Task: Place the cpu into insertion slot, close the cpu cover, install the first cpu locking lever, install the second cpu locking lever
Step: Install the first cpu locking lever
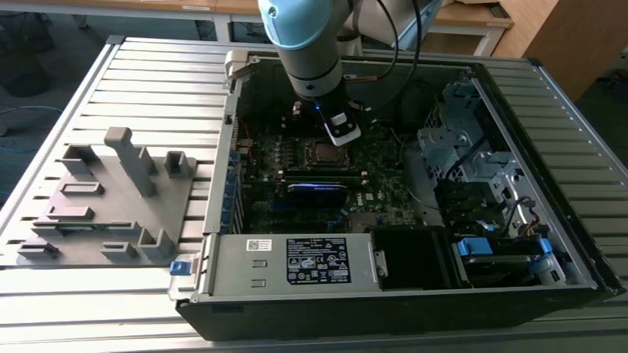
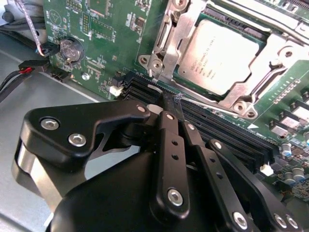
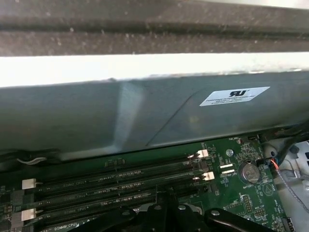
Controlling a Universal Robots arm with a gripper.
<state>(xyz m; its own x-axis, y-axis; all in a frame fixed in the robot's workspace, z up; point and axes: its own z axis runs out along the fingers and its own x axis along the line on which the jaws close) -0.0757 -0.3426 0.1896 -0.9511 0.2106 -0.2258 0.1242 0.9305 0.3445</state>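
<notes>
The dull silver-grey square cpu sits seated in the metallic-rimmed insertion slot on the dark green motherboard, and the thin silvery cpu cover lies down over its edges, framing it. Placement and cover closing therefore appear complete; the step in hand is judged to be the first locking lever. In the second wrist view the black linkage gripper has its fingertips drawn together, holding nothing, next to a thin silvery wire lever just beside the socket. The next move calls for guiding that wire sideways and down under its retaining hook without slipping.
</notes>
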